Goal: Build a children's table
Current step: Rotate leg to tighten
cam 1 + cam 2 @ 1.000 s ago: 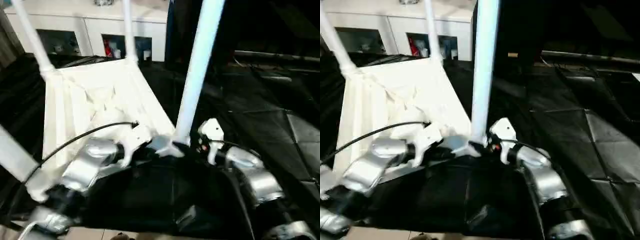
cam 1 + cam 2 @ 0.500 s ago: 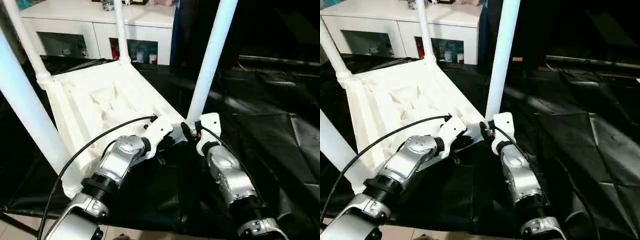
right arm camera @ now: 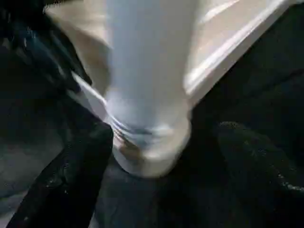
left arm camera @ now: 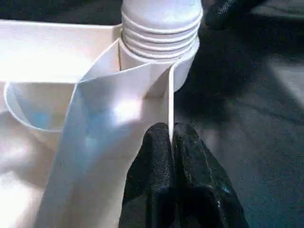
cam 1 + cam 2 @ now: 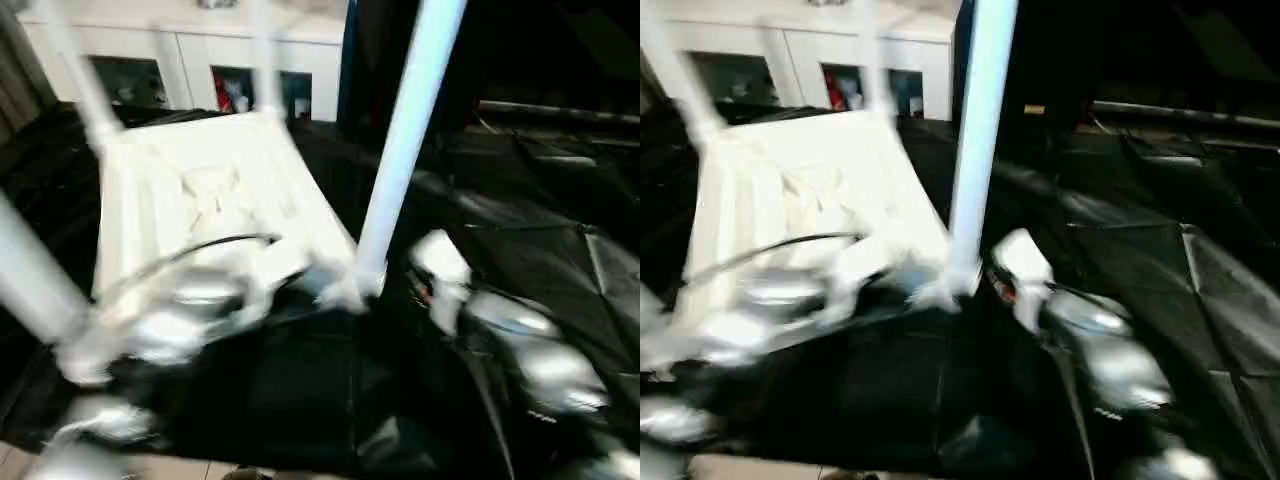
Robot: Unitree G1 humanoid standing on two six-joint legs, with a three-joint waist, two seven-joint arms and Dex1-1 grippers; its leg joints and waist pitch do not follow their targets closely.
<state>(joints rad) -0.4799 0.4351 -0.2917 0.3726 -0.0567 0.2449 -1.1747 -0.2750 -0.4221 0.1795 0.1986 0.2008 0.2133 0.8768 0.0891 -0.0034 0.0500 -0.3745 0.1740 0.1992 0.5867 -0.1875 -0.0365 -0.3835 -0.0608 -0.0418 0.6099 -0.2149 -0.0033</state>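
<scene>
Children's table (image 5: 215,190): white, upside down on black cover
Legs (image 5: 405,140): four, upright in corner sockets

White children's table (image 5: 210,190), seemingly black cover (image 5: 520,230)

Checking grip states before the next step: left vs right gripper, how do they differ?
The left gripper is shut, jaws pinched on the thin rim of the tabletop; the right gripper is open, jaws spread either side of the leg near its socket, gripping nothing. Both work at the same near corner of the upturned tabletop.
</scene>
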